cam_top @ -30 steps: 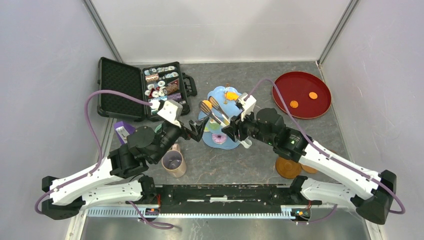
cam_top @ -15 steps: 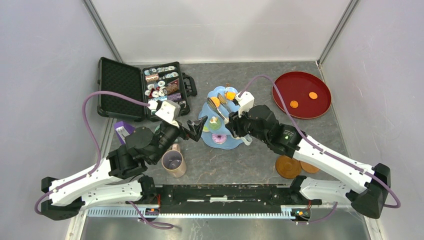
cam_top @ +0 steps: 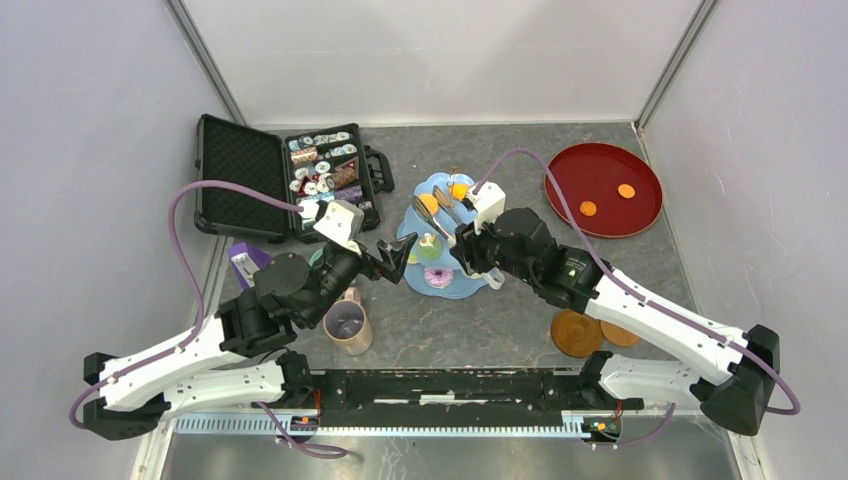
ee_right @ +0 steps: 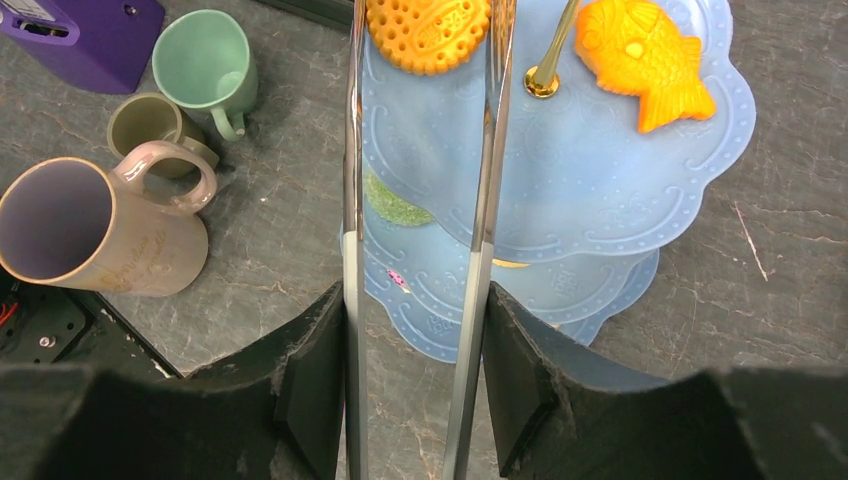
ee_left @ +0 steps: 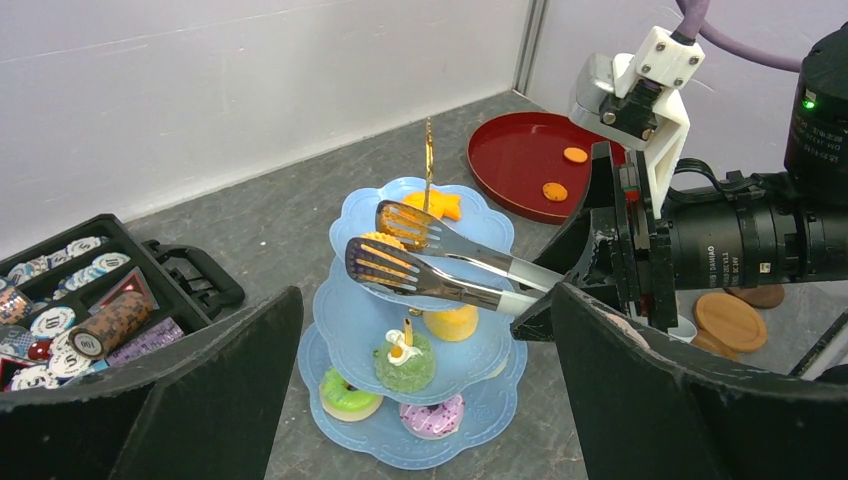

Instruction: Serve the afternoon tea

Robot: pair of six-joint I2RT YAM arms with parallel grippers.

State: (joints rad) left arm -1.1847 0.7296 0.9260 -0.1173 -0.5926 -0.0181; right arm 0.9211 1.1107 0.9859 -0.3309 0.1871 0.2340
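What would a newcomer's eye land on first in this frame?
The pale-blue three-tier cake stand stands at the centre of the table. The right gripper reaches over it, shut on metal tongs that pinch a round orange biscuit over the top tier, beside an orange fish-shaped cake. An open black case lies far left.

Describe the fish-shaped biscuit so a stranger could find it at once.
Find the pale-blue three-tier cake stand mid-table. On its top tier, just beside the gold post, lies an orange biscuit. It is shaped like a fish, whereas the round biscuit nearby, between the tongs, is a dotted disc.
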